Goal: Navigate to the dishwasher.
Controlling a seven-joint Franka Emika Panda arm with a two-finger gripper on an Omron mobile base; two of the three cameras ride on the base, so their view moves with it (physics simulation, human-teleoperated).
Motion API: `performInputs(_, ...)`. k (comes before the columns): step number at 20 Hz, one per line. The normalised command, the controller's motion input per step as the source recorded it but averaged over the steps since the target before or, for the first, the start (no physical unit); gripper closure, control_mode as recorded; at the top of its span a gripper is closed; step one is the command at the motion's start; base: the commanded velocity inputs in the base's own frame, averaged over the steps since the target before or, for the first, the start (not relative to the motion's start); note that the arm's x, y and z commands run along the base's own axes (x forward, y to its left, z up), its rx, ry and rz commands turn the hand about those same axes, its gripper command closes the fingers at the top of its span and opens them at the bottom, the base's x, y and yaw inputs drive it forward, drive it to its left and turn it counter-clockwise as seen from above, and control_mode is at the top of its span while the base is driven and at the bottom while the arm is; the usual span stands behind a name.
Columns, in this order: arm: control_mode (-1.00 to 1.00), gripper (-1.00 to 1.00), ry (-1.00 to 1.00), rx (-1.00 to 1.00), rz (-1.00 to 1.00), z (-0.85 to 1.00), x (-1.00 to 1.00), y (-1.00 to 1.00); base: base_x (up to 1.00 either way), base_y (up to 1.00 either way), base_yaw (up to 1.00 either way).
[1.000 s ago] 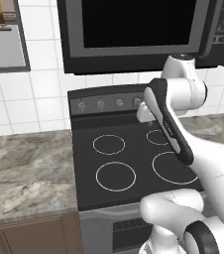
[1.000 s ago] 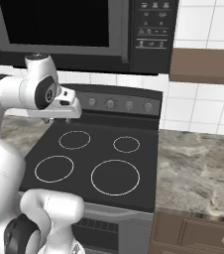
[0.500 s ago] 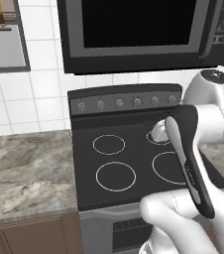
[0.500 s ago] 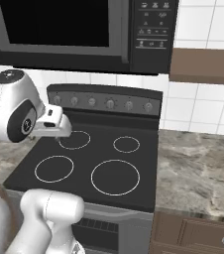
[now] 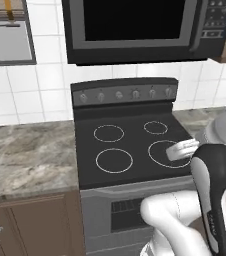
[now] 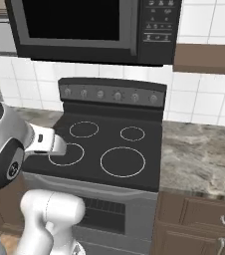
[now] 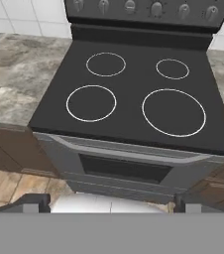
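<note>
The gripper (image 7: 112, 201) hangs above the near edge of a black stove (image 5: 130, 145) — finger spread impossible to tell — between marble counters (image 6: 199, 154), under a microwave (image 5: 140, 27); no dishwasher front is identifiable here.

The arm has folded down toward the stove's (image 5: 130, 145) front edge.

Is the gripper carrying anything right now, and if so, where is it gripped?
Nothing is held. In the hand view the gripper has only the stove beyond it, with no object between its tips.
</note>
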Motion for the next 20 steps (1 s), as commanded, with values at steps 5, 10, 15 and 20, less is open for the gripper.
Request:
performInputs(5, 1.00, -1.00, 0.00, 0.00, 0.00, 0.00, 0.00, 0.00, -0.38, 0.62, 0.52)
performInputs(10, 1.00, -1.00, 0.00, 0.00, 0.00, 0.00, 0.00, 0.00, 0.00, 0.45, 0.78)
performInputs(15, 1.00, -1.00, 0.00, 0.00, 0.00, 0.00, 0.00, 0.00, 0.00, 0.23, 0.82)
performInputs(20, 1.00, -1.00, 0.00, 0.00, 0.00, 0.00, 0.00, 0.00, 0.01, 0.05, 0.90)
